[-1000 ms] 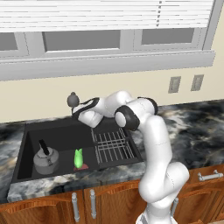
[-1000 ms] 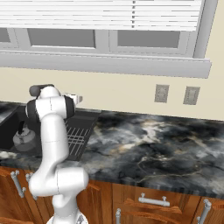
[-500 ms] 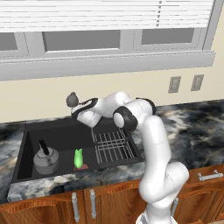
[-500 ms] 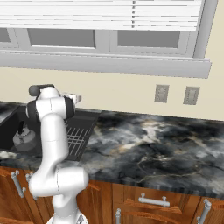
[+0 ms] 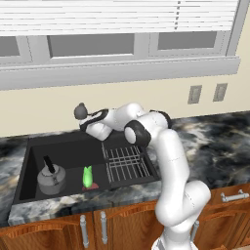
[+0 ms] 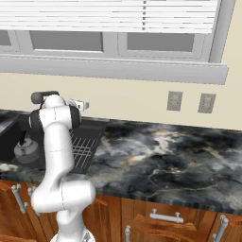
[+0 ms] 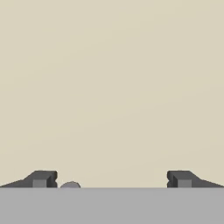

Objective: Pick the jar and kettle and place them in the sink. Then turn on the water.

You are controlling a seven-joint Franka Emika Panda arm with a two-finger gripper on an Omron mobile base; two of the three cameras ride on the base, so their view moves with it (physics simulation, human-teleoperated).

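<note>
Your gripper (image 7: 112, 179) looks straight at the plain cream wall (image 7: 113, 87), and its jaws stand wide apart with nothing between them. A small grey rounded shape (image 7: 70, 185) peeks up just beside one fingertip; you cannot tell what it is.

From the left base view you see:
- The sink (image 5: 34, 151), a black recessed basin set into the dark marbled surface (image 5: 215, 136).
- The kettle (image 5: 51, 178), grey with a black arched handle, upright on the basin floor at its near left corner.
- A small green item (image 5: 88, 177) on the basin floor just right of the kettle, apart from it. You cannot tell whether it is the jar.
- A wire grid rack (image 5: 126, 162) filling the right side of the basin.
- The faucet (image 5: 80, 112), dark and round-headed, at the back edge of the basin. Your arm reaches left over the rack, and its hand lies right beside the faucet head; whether they touch you cannot tell.
- Two wall outlets (image 5: 195, 94) above the surface to the right, under a wide window sill (image 5: 122, 71).

From the right base view you see:
- The kettle (image 6: 26, 149) low at the left, just left of your arm.
- Wooden cabinet fronts (image 6: 165, 222) with metal handles below the surface.
</note>
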